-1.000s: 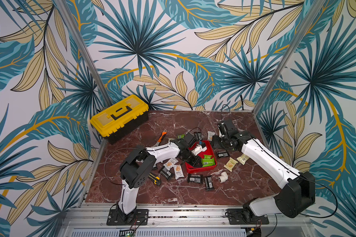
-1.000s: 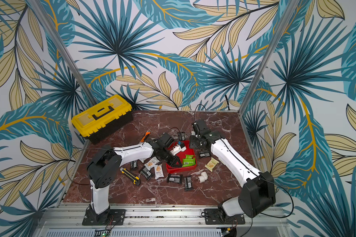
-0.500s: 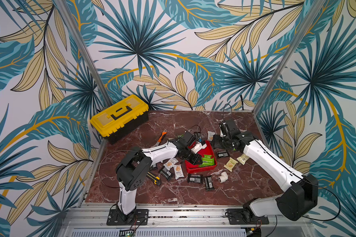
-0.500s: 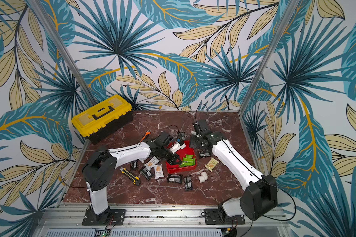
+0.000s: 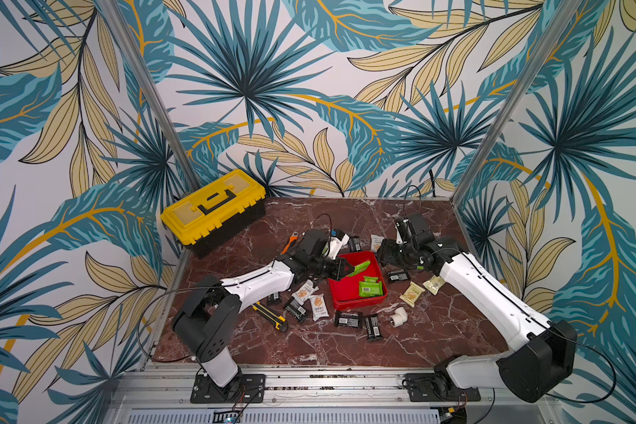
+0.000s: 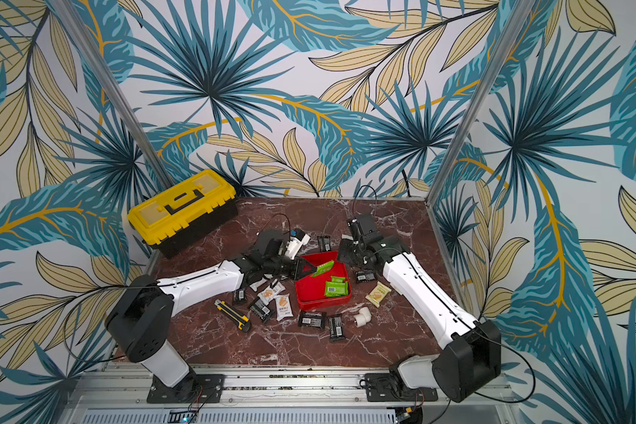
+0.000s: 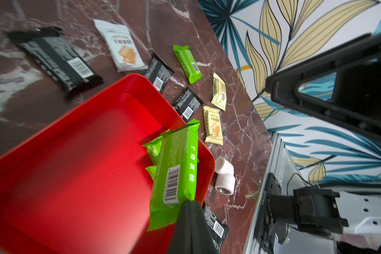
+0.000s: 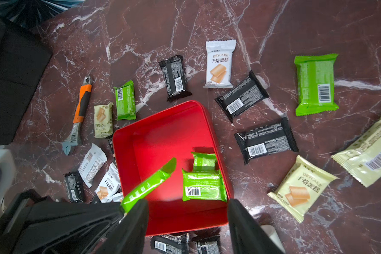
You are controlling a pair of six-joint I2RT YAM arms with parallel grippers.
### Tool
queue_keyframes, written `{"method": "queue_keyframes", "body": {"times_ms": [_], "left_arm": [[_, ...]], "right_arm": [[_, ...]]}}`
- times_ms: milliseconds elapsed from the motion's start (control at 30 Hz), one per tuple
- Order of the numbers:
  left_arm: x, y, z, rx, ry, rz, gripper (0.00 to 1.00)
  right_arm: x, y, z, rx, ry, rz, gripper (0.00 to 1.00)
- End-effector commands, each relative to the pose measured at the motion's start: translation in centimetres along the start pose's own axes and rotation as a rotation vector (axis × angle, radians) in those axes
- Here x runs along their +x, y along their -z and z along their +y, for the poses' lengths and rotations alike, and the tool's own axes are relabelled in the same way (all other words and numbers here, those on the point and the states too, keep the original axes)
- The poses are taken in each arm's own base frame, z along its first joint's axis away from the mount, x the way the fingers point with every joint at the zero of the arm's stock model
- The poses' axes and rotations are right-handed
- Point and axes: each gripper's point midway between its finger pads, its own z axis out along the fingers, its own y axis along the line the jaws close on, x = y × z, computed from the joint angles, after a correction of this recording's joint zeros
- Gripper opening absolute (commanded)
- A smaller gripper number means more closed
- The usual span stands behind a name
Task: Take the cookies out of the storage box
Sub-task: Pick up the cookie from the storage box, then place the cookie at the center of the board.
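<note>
We see the left gripper with its fingers pressed together on 1 end of a green cookie packet, pinching it. The packet juts out past the fingertips, tilted and lifted clear of the floor of the red storage box, over the box's side nearest those fingers. In the left wrist view, we find the pinched end wrinkled right at the tip of the dark finger.

The right gripper has its fingers spread wide, and between them we see the rim and floor of the box; we cannot tell whether they touch it. Just beyond the right fingertips, 2 more green packets lie flat inside the box, overlapping, beside the lifted one.

The other cookies lie outside the box on the marble table, scattered to every side of both grippers' fingers: black, white, cream and green wrappers.
</note>
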Motion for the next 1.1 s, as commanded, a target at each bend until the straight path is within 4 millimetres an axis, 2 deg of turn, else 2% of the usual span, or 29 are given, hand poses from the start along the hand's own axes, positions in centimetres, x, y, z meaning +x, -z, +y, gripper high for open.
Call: {"method": "queue_keyframes", "body": {"times_ms": [0, 233, 433, 533, 633, 733, 867, 1067], "left_arm": [[-2.6, 2.9, 1.3, -0.106, 0.066, -0.161, 0.0], [-2.2, 9.7, 7.1, -0.46, 0.218, -0.296, 0.0], [1.1, 17.1, 13.5, -0.848, 0.377, -0.32, 0.0], [2.7, 20.3, 15.5, -0.999, 0.425, -0.31, 0.0], [3.8, 22.4, 16.9, -1.102, 0.447, -0.292, 0.0], [5.2, 23.5, 18.2, -1.186, 0.454, -0.242, 0.0], [6.1, 23.4, 20.2, -1.221, 0.465, -0.202, 0.0], [6.9, 20.7, 22.6, -1.199, 0.466, -0.076, 0.0]], "right_arm": [[-0.4, 0.5, 0.2, -0.01, -0.016, -0.009, 0.62], [-0.4, -0.2, 0.3, -0.005, -0.005, 0.009, 0.62], [-0.5, -0.7, 0.7, -0.007, 0.005, 0.023, 0.62], [-0.5, -0.9, 0.8, -0.007, 0.009, 0.028, 0.62], [-0.6, -1.1, 0.8, -0.005, 0.012, 0.03, 0.62], [-0.6, -1.2, 0.9, -0.006, 0.013, 0.032, 0.62], [-0.7, -1.3, 1.0, -0.009, 0.016, 0.035, 0.62], [-0.6, -1.3, 1.1, -0.011, 0.018, 0.037, 0.62]]}}
